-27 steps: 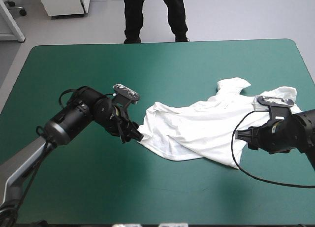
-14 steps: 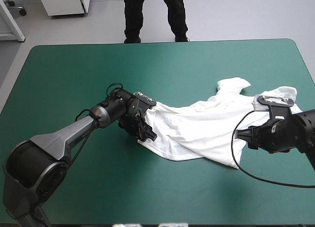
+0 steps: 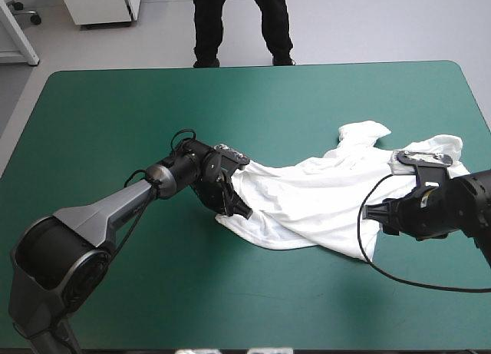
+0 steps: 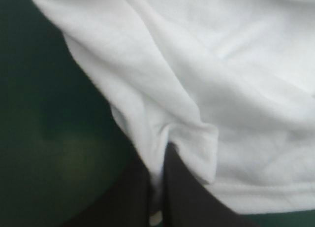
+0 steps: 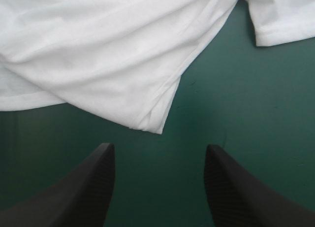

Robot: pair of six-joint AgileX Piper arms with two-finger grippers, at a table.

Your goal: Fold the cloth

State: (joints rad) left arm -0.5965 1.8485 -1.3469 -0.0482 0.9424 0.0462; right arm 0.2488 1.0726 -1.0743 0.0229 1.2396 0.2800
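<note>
Teal-green and smooth, the counter [image 3: 115, 108] carries the rumpled white T-shirt [image 3: 307, 200] right of centre. The left end effector [image 4: 156, 187] pinches a soft fold of its edge, and the right end effector [image 5: 158, 148] gapes before a pointed corner.

Shows the right gripper [image 5: 158, 147] spread apart over the teal-green table [image 5: 236, 104], with a corner of the white T-shirt [image 5: 98, 54] lying just ahead.
</note>
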